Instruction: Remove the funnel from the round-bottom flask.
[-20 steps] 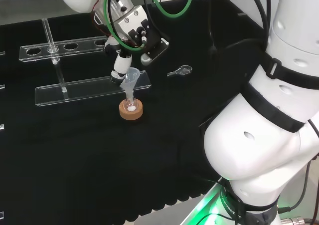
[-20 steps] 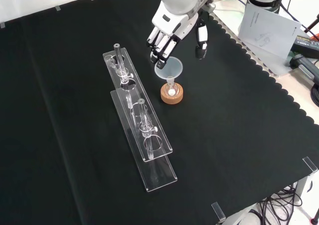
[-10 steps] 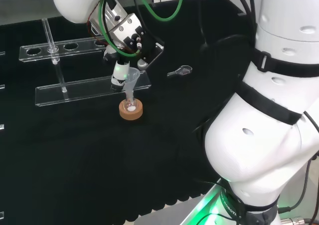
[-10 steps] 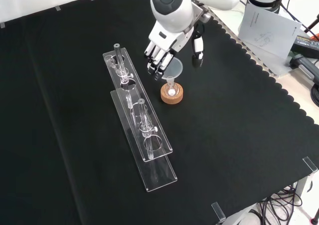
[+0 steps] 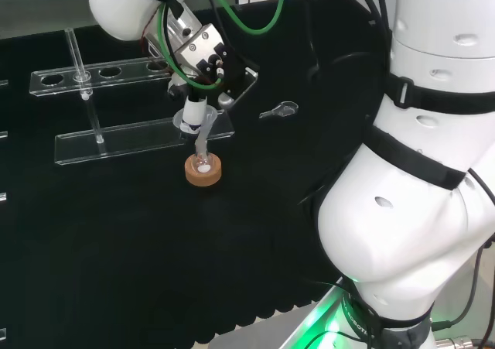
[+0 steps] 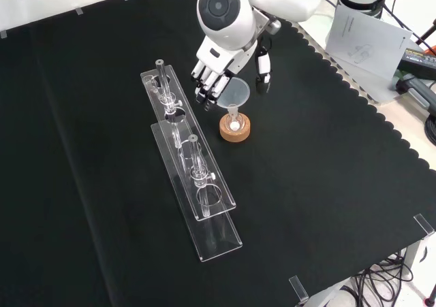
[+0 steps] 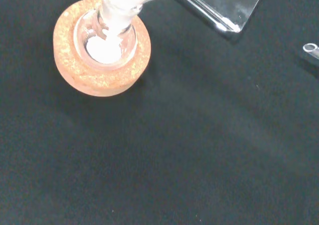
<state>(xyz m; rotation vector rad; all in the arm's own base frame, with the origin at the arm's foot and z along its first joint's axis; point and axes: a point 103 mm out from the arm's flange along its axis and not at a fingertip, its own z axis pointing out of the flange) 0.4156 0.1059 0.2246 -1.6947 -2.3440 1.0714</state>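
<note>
A small round-bottom flask [image 5: 203,163] with white powder in it sits in a cork ring [image 5: 203,172] mid-cloth. A clear funnel [image 6: 234,93] stands in its neck; in the head view its stem [image 5: 201,142] leans a little. The hand [image 6: 216,67] hangs just above, its fingers [image 6: 205,90] straight at the funnel cup's left rim in the front view. The thumb [image 6: 261,67] is on the other side, apart from the cup. In the head view a finger [image 5: 193,115] covers part of the cup. The wrist view looks down on the cork ring [image 7: 102,53] and flask neck [image 7: 121,0].
Two long clear racks [image 6: 174,120] [image 6: 208,201] lie left of the flask in the front view; in the head view they lie beyond it [image 5: 139,138] [image 5: 100,75]. A small clear scoop [image 5: 280,111] lies on the cloth. Papers [image 6: 368,35] lie past the cloth's scalloped edge.
The hand has come lower and nearer the racks. Its fingers now sit against the funnel cup, with the thumb closer on the far side. The funnel now leans slightly.
</note>
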